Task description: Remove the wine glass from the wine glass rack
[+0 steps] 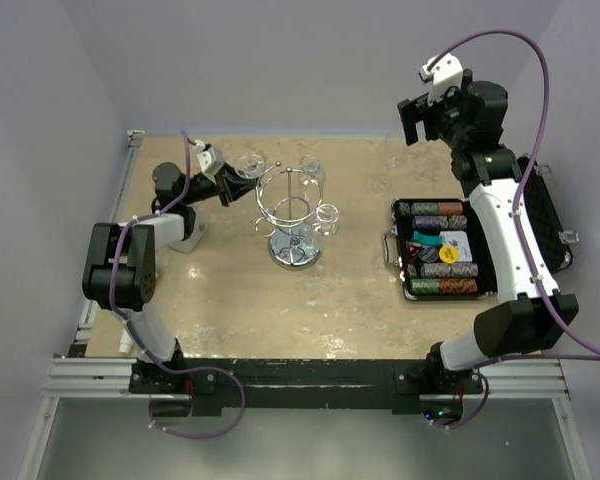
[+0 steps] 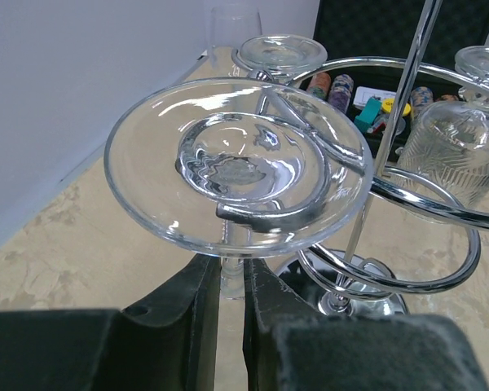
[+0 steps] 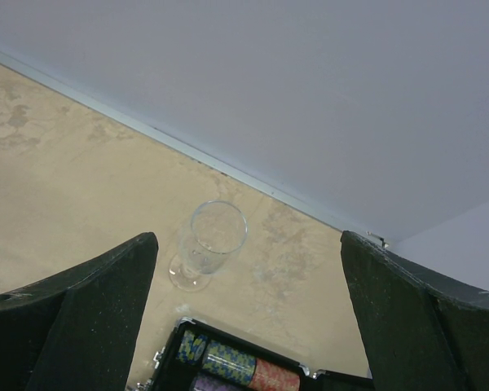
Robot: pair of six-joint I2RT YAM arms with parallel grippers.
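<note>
- Left arm reaches across the beige mottled surface to the left side of the wine glass rack, a shiny chrome wire stand w/ round disc base, central pole and a ring of curled hooks.
- Wine glass, clear, thin stem, hangs upside down from a hook on the rack's left side, i.e. not off the rack yet.
- Left wrist view: the glass's round flat foot sits on top of a chrome hook, and the hook shows through the foot. The stem drops straight down between the two black fingers.
- Left jaws: closed on that stem, just under the foot, w/ only a narrow slot between the fingers, filled by the stem.
- Rack ring curves off to the right behind the held glass. A second clear glass w/ a cut leaf pattern hangs there, bowl down, and a third foot shows at the far side of the ring.
- Right arm is raised high over the right side of the surface, well apart from the rack.
- Right jaws: wide open, holding nothing. In the right wrist view both black fingers sit at the frame edges.
- One more clear stemmed glass stands upright on the surface near the back wall, between the rack and the right arm.
- Open black case w/ rows of poker chips lies on the surface to the right of the rack, partly under the right arm.
</note>
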